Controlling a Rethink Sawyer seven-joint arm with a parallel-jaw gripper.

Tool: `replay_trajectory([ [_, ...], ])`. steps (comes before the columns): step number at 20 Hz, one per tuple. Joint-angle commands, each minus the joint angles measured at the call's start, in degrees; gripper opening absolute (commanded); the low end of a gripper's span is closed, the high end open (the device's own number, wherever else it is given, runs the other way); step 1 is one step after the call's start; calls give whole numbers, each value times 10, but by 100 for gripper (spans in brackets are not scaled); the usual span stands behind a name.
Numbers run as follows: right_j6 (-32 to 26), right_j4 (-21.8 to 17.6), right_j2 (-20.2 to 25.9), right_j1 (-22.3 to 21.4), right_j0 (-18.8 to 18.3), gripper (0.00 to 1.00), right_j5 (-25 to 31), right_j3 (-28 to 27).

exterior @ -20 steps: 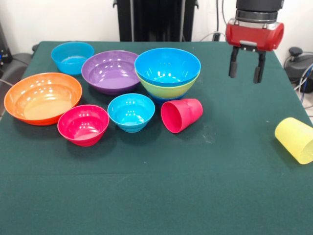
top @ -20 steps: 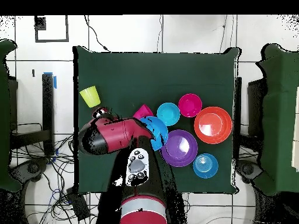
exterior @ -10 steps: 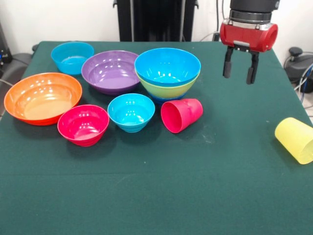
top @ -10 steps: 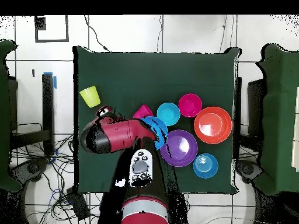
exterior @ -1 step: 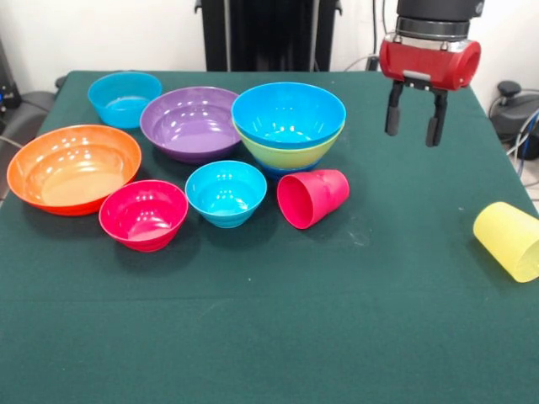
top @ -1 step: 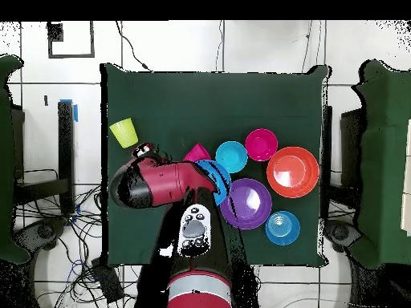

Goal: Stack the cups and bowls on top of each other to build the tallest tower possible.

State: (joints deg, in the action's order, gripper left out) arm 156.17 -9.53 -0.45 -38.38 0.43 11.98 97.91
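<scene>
On the green cloth-covered surface [exterior @ -1 step: 253, 337], nothing is lying in the nearest stretch. The translucent yellow cup [exterior @ -1 step: 509, 239] is lying on its side at the right edge, well apart from everything else. Farther in, the pink-red bowl [exterior @ -1 step: 144, 214], the small cyan bowl [exterior @ -1 step: 226, 193] and the red-pink cup [exterior @ -1 step: 312, 198] are sitting in a loose row; the red-pink cup is lying tipped over, its open mouth facing the viewer, just beside the cyan bowl. To the left, the wide orange bowl [exterior @ -1 step: 73, 167] is resting upright, glossy and shallow. Behind the row, the purple bowl [exterior @ -1 step: 190, 123] is standing next to the tower [exterior @ -1 step: 289, 126], where a bright blue bowl is nesting in a lime green one with a sliver of darker blue showing beneath. At the far left, another cyan bowl [exterior @ -1 step: 125, 98] is sitting alone. All the bowls are smooth, round, shiny plastic.

The tool [exterior @ -1 step: 413, 128] is hanging in the air to the right of the tower, above bare cloth, its two dark fingers [exterior @ -1 step: 392, 119] standing parted and holding nothing.
</scene>
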Motion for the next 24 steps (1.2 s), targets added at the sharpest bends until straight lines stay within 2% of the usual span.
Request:
replay_trajectory([
  [1, 38, 27, 23, 28, 4, 100, -3, -55],
  [9, 37, 33, 20, 36, 14, 100, -16, -65],
  [19, 45, 60, 26, 59, 24, 100, -24, -90],
  [24, 51, 72, 17, 76, 44, 100, -20, -110],
])
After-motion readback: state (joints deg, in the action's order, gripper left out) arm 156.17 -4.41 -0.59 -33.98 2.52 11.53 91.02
